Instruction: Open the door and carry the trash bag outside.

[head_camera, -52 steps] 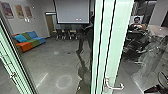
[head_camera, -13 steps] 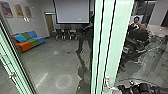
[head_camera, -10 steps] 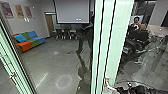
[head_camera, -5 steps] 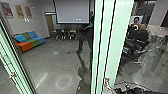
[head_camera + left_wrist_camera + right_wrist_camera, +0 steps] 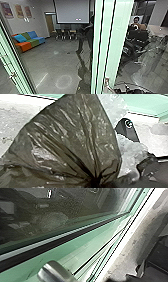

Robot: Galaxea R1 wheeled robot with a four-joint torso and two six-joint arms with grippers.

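Note:
My right gripper (image 5: 130,90) is at the lower right of the head view, a dark shape beside the door handle (image 5: 107,83). The metal lever slopes down toward it on the light green door frame (image 5: 110,45). In the right wrist view the rounded handle (image 5: 55,272) stands out from the green frame (image 5: 82,248); how the fingers there stand I cannot tell. The dark, translucent trash bag (image 5: 75,134) spreads large in the left wrist view, its folds drawn tightly together at my left gripper (image 5: 97,181), which is shut on it.
Through the glass lie grey floor (image 5: 50,65), a colourful sofa (image 5: 28,40), chairs (image 5: 65,34) and a hanging screen (image 5: 73,11). Another frame (image 5: 15,60) runs along the left. A person (image 5: 136,22) with a control rig is behind glass at the right.
Since the earliest view, my right arm has come in at the lower right, then sunk somewhat lower. The handle's lever now slopes down more steeply.

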